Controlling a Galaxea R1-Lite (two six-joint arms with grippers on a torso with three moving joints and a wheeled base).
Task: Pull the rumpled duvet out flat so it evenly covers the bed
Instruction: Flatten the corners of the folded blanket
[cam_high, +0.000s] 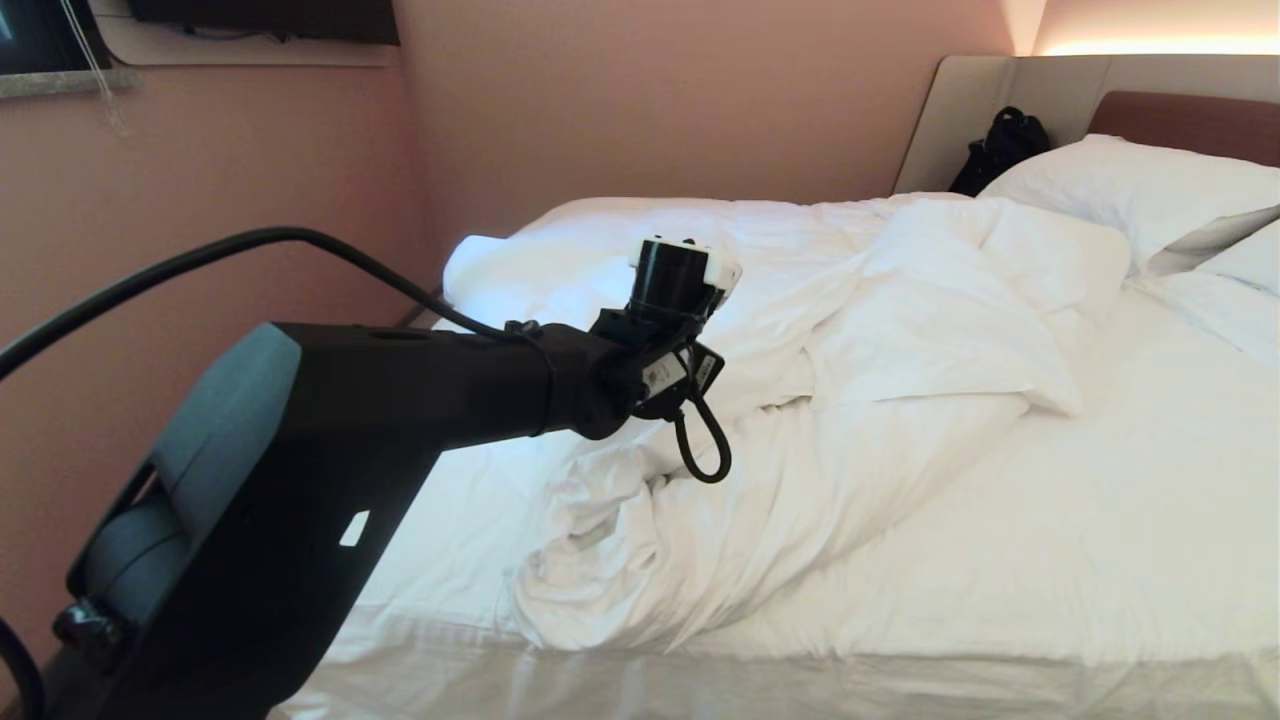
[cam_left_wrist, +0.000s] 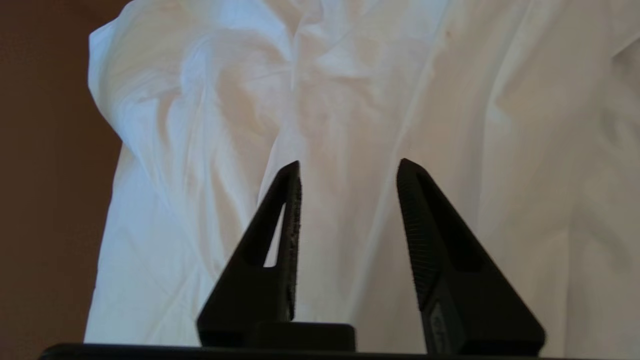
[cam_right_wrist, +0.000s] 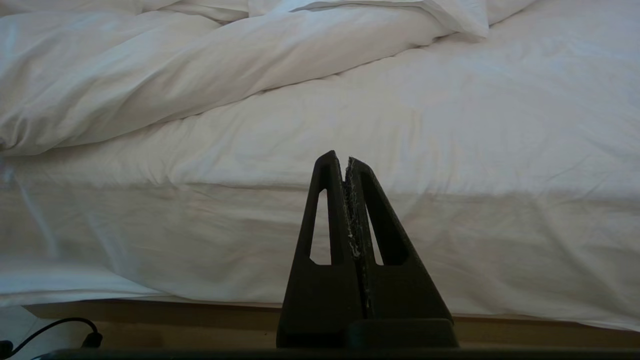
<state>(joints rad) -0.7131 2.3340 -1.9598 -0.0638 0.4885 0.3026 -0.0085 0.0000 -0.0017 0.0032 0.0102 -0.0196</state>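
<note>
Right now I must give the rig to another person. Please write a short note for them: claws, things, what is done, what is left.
Left claw: open, empty, over the duvet near the wall-side edge.
Right claw: shut, empty, parked low facing the bed side.
Duvet: bunched in a ridge across the middle, near half of the mattress bare.
Done: nothing visibly flat.
Left: grip an edge, pull it flat and even.

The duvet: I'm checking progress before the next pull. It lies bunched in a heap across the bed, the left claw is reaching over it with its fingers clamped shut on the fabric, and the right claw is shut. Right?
Not quite. The left wrist view shows the left claw open, fingers apart and gripping nothing, with the duvet beyond them. The heap on the bed and the shut right claw are right.
</note>
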